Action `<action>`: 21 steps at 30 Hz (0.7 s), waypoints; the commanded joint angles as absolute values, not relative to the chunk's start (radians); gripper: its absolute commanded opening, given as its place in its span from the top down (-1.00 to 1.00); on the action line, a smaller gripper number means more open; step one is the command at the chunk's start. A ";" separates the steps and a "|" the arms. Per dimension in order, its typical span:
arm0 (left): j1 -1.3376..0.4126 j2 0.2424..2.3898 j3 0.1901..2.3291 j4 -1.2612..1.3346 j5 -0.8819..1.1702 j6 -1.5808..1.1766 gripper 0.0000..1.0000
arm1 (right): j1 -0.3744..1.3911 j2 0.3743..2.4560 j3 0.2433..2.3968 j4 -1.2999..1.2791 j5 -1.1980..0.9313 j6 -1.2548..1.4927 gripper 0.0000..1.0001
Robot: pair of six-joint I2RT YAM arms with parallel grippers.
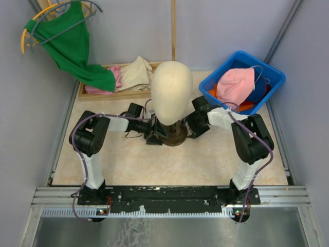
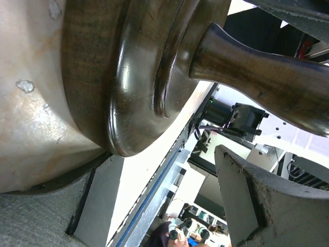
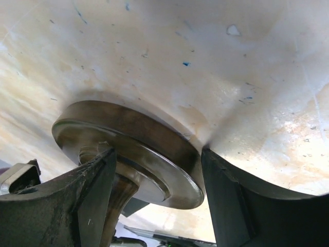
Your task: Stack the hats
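Left gripper (image 1: 150, 130) and right gripper (image 1: 194, 126) stand wide open astride the wooden stand (image 1: 175, 138) at tabletop centre, gripping nothing; each should centre on the stem before closing, while the hats (image 1: 235, 85) wait at the far-right corner.

Mannequin head (image 1: 171, 90) on a wooden stand (image 1: 176, 138) fills the bench (image 1: 169, 165) centre. Open bench lies in front; a blue bin (image 1: 275, 77) and a wooden tray (image 1: 128, 94) line the back edge.

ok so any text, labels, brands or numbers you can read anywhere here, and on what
None can be read in any view.
The mannequin head, its wooden stand, the blue bin, the pink hat and the green garment bear no visible print.
Background clutter in the left wrist view is too blurred to read.
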State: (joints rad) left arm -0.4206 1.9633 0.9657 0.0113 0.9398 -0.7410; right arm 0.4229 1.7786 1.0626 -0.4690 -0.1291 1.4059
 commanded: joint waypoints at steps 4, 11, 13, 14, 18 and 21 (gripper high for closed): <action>-0.406 1.894 0.906 -0.030 0.714 -0.675 -0.61 | 0.417 1.730 1.093 -0.581 0.092 1.241 -0.37; -0.374 1.806 0.930 -0.113 0.677 -0.618 -0.64 | 0.402 1.526 1.069 -0.687 0.138 1.140 -0.41; -0.368 1.747 0.921 -0.148 0.680 -0.604 -0.69 | 0.399 1.473 1.076 -0.726 0.165 1.108 -0.42; -0.366 1.716 0.915 -0.166 0.681 -0.594 -0.72 | 0.395 1.444 1.083 -0.746 0.183 1.083 -0.43; -0.348 1.563 0.925 -0.256 0.648 -0.534 -0.95 | 0.340 1.341 1.121 -0.796 0.233 0.983 -0.44; -0.323 1.468 0.943 -0.210 0.687 -0.547 -0.98 | 0.281 1.301 1.186 -0.825 0.260 0.897 -0.45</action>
